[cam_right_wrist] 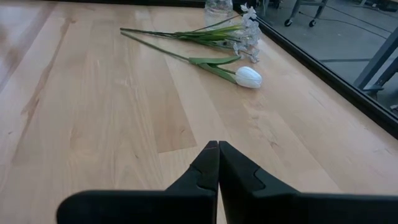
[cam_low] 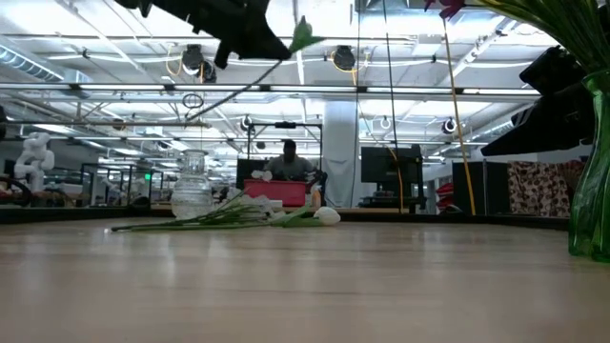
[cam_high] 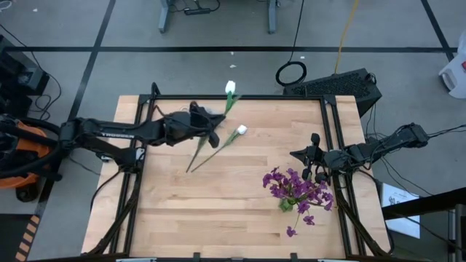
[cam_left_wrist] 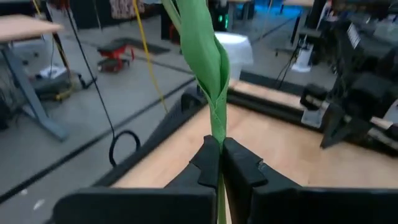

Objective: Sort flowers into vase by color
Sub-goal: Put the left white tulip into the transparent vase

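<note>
My left gripper (cam_high: 216, 125) is raised above the table's far middle and is shut on a white tulip (cam_high: 231, 88). In the low view this flower's stalk (cam_low: 229, 93) slants down, well above the tabletop. A second white tulip (cam_high: 241, 130) lies flat on the wood, beside other green stems and pale flowers (cam_right_wrist: 247, 30) next to a clear glass vase (cam_low: 193, 187). Purple flowers (cam_high: 295, 185) stand in a green vase (cam_low: 591, 181) at the right. Just beyond them my right gripper (cam_right_wrist: 218, 146) is shut, with nothing in it. My left gripper pinches the tulip's green stalk (cam_left_wrist: 217, 127) between its two fingers, just below the long leaf (cam_left_wrist: 202, 43). The fingers come nearly level from the table's left and lie across the stalk. The flower is lifted clear, bud toward the far edge and lower stalk slanting down.
Black frame rails (cam_high: 240, 97) run along the far edge and both sides of the table. Bare wood (cam_high: 218, 211) takes up the near half left of the purple flowers. A person (cam_low: 289, 164) sits in the room far behind the table.
</note>
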